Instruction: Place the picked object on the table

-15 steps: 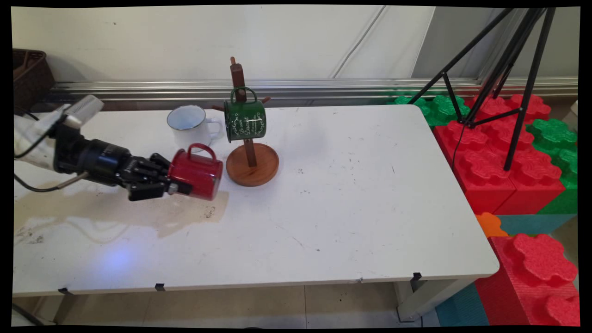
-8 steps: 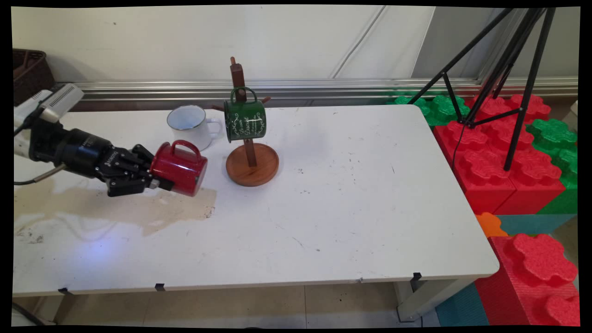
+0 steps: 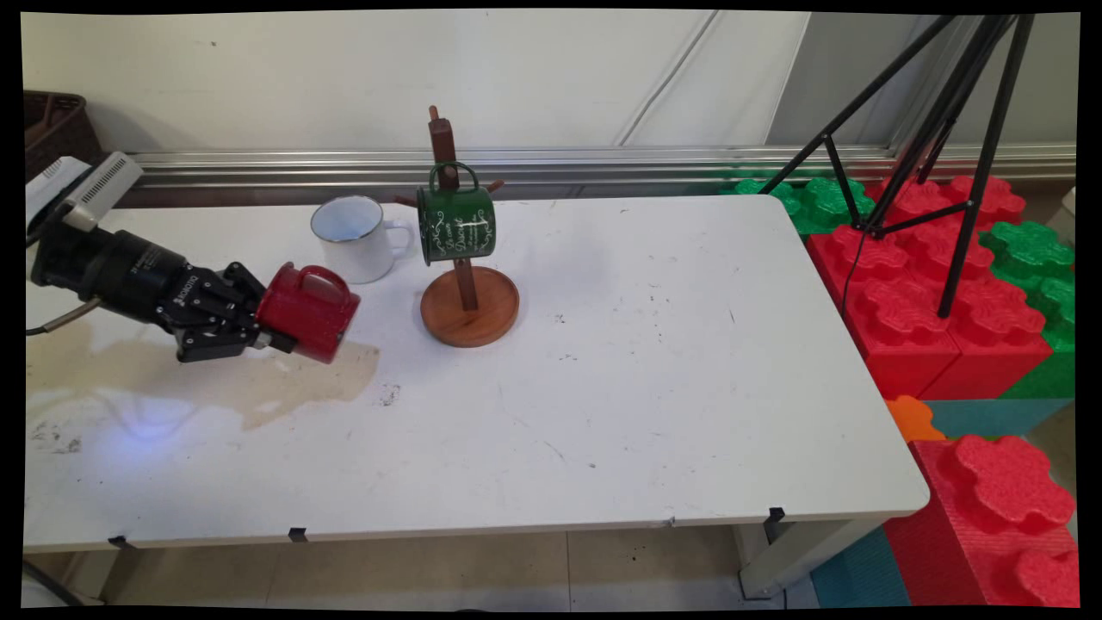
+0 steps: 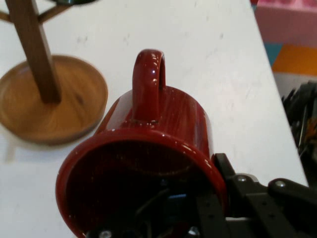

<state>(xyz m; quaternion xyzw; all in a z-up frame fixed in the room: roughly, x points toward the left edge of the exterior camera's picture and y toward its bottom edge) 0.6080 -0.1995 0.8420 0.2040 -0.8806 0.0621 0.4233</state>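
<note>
**Holding red mug sideways over tabletop, left of mug tree**

Carrying red mug [image 3: 307, 312] in end effector [image 3: 274, 336], pinched on the rim: one finger inside the mouth, one outside, per hand view. Mug on its side, handle up, base pointing toward wooden mug tree [image 3: 465, 284]; appears clear of tabletop [image 3: 603, 362], above its brownish shadow [image 3: 215, 379]. White mug [image 3: 353, 237] upright just behind. Green mug [image 3: 456, 224] hanging on a tree peg.

Judgement on handling: keep rim pinch firm, enamel probably slick; hold wrist level so handle stays upright; move slowly, watching clearance to white mug and tree base.
</note>
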